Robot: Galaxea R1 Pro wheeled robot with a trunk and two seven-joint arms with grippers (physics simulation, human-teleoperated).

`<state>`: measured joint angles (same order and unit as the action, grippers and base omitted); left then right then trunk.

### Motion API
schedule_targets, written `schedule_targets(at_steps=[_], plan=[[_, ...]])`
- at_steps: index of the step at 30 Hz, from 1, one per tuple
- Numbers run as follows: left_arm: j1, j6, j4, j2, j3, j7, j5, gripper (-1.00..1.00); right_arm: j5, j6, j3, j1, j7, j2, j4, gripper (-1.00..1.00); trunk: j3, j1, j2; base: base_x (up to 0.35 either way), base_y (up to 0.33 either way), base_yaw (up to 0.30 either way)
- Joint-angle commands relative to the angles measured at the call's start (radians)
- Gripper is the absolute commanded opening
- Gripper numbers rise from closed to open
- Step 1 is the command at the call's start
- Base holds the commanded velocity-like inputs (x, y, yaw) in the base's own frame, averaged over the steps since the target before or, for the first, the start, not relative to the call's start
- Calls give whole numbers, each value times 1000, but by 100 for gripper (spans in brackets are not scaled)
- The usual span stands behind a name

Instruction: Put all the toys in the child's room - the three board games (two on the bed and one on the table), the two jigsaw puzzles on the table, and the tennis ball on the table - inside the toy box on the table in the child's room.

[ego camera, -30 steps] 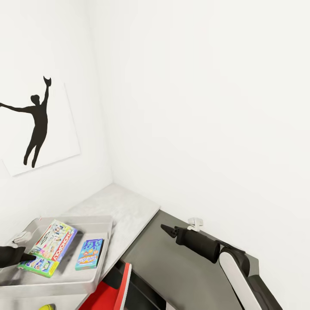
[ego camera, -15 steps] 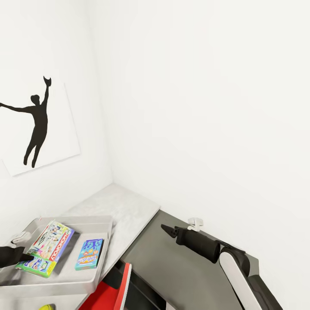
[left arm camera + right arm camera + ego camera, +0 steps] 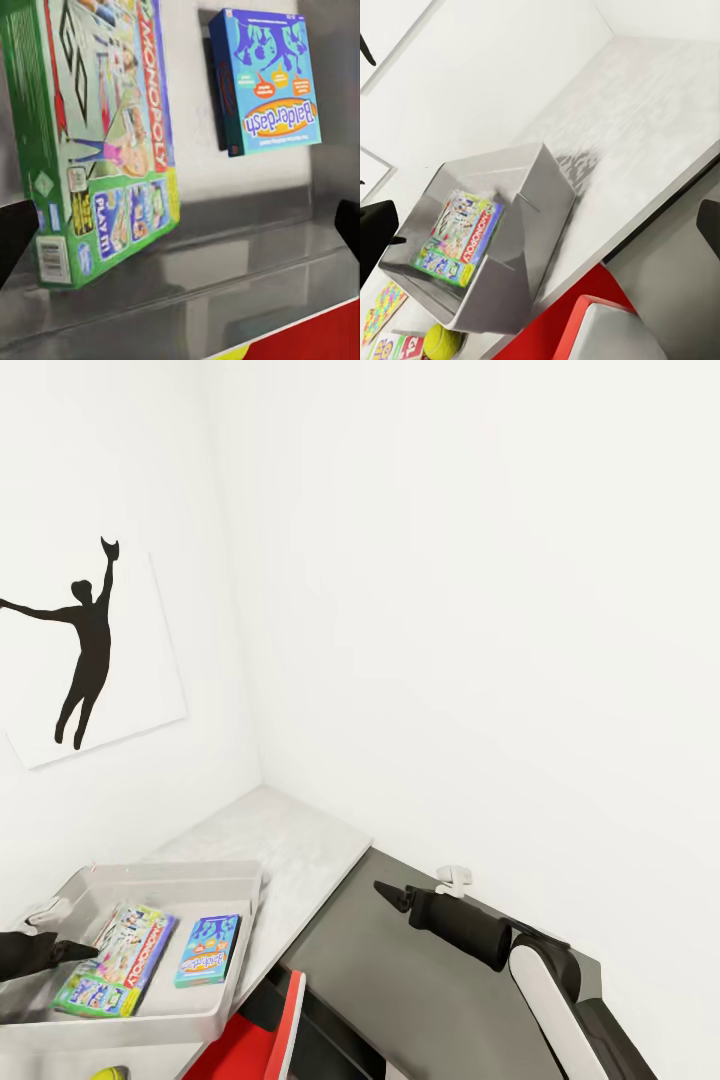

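Here the Monopoly box (image 3: 112,958) is seen inside the toy box (image 3: 215,1000) on the table (image 3: 290,840), beside Balderdash (image 3: 208,948), released so it settles flat; the left gripper (image 3: 80,951) is spread, empty.

A pale grey table (image 3: 290,840) is sitting in the corner, at the lower left of the head view. A grey toy box (image 3: 215,1005) is resting on it. A tennis ball (image 3: 110,1074) is lying on the table just beside the box, at the bottom edge.
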<state>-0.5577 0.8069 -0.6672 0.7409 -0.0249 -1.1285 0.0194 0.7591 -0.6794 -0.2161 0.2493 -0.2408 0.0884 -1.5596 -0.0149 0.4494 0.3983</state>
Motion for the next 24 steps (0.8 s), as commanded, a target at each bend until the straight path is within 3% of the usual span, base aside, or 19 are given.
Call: schedule_targets(at_steps=[1,18,21,24], plan=[[-1,9,0,0,-2,-2,2,100,0,-3,0,1,-2,1,0,100,-2,1,2,0,0,0],[-1,5,0,1,-9,-17,11,100,1,-3,0,1,-2,1,0,100,-2,1,2,0,0,0],[-1,3,0,1,-26,-38,15,100,2,-3,0,1,-2,1,0,100,-2,1,2,0,0,0],[-1,-3,0,2,-64,-108,18,100,3,-3,0,1,-3,1,0,100,-2,1,2,0,0,0]])
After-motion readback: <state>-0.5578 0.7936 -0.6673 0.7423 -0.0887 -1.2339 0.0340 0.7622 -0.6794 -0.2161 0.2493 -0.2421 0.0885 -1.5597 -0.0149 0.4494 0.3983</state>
